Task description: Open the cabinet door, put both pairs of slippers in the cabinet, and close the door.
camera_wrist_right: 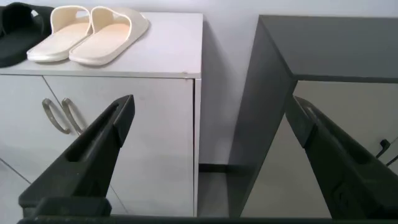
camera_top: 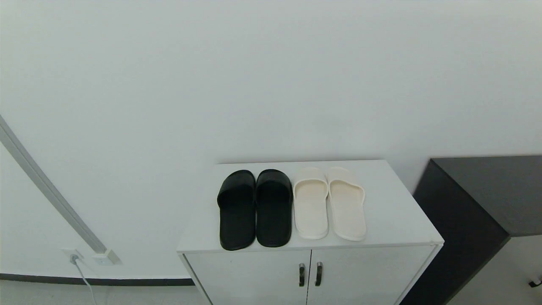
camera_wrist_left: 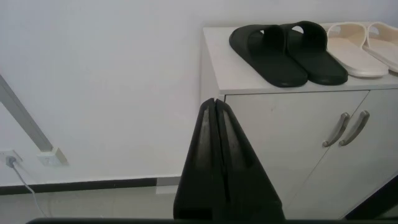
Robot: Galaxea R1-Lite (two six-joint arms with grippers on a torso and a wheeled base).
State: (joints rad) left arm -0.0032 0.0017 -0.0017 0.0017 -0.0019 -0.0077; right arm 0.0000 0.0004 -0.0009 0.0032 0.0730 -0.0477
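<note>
A: White wall behind, white cabinet (camera_top: pixel 402 212). On top: black slippers (camera_top: pixel 255 208) left, cream slippers (camera_top: pixel 329 203) right. Doors shut.
B: So door-opening step. Grippers?
A: Left gripper (camera_wrist_left: pixel 216 102) pressed closed, empty; right gripper (camera_wrist_right: pixel 211 106) spread wide, empty. Next probably needs a handle (camera_top: pixel 318 274) hooked. Dark cabinet (camera_top: pixel 465 220) may crowd the right door.

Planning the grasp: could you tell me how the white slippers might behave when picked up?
The white slippers look like moulded foam, so probably light and slightly bendy. Lying flat on the cabinet top, they are unlikely to roll or tip. Pushed, they may slide on it.
</note>
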